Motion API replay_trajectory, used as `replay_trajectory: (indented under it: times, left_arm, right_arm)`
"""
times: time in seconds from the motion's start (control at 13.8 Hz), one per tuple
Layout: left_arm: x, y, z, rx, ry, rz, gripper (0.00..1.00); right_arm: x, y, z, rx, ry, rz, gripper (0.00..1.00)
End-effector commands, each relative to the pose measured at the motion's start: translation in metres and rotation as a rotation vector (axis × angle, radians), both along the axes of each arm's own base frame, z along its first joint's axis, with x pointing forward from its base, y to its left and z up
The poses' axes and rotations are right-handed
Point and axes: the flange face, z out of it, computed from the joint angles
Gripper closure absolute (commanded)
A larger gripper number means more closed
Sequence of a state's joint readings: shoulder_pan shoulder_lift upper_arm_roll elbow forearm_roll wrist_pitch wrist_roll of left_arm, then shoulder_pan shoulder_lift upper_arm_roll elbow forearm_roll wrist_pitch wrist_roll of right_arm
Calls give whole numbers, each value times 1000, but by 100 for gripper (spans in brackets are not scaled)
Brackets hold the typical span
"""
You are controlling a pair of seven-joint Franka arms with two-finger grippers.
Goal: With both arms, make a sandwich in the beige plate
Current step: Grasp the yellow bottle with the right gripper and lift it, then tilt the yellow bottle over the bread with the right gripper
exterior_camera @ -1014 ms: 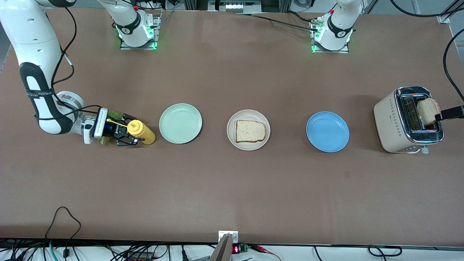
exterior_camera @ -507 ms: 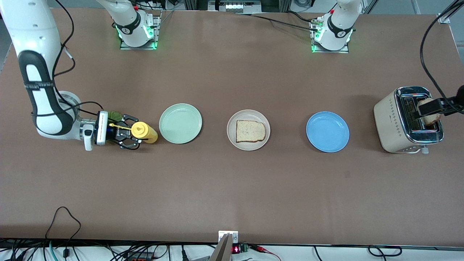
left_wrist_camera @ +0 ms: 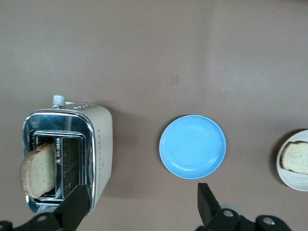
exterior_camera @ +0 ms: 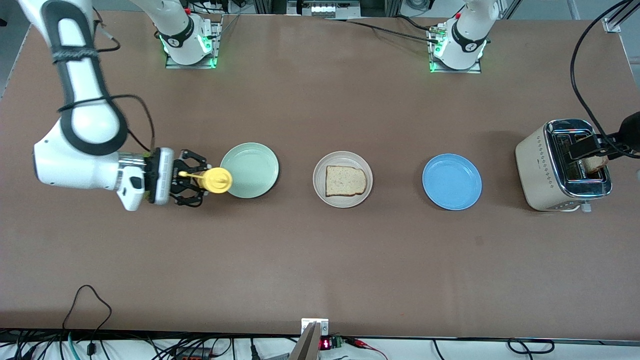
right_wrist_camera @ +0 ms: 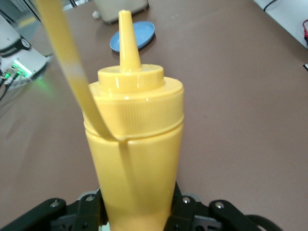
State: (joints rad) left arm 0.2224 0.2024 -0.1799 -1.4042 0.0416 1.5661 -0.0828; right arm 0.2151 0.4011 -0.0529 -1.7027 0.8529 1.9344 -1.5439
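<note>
While the right gripper [exterior_camera: 192,179] clamps a yellow bottle [exterior_camera: 216,180] tilted steeply, nozzle up and toward the mint plate [exterior_camera: 250,170], one bread slice [exterior_camera: 345,180] lies flat on the beige plate [exterior_camera: 320,172]; the left gripper [left_wrist_camera: 142,207] hangs wide apart over the toaster [exterior_camera: 540,165].

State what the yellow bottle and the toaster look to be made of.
Yellow bottle: likely soft plastic, smooth semi-gloss, with a ribbed screw cap and moulded nozzle. Toaster: cream matte body, plastic or painted metal, unclear which; its top rim looks like polished metal, mirror-bright.
</note>
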Motion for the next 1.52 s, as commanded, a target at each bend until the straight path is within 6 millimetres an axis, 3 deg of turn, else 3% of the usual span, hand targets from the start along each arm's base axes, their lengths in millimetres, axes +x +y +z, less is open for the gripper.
replay_trajectory:
  times: [0.0,0.22,0.51,0.65,1.09,1.45]
  left_arm:
    - [-15,-5,18,11,-10,-13,0]
    - [-33,-7,16,-12,-3,-6,0]
    - [-30,-10,7,-13,-30,-6,0]
    - [-31,-10,8,-21,-30,-4,0]
    - [-36,-16,13,-18,-20,-15,0]
    - [-38,-10,7,-21,3,-1,0]
  right_arm:
    - [-1,55,24,-141,3,-22,100]
    - [-23,136,32,-323,-49,-45,100]
    - [-52,195,25,-497,-112,-48,100]
    - [-65,216,19,-575,-139,-42,100]
    - [-89,269,-37,-693,-203,-72,100]
    - [-93,279,-64,-715,-214,-66,100]
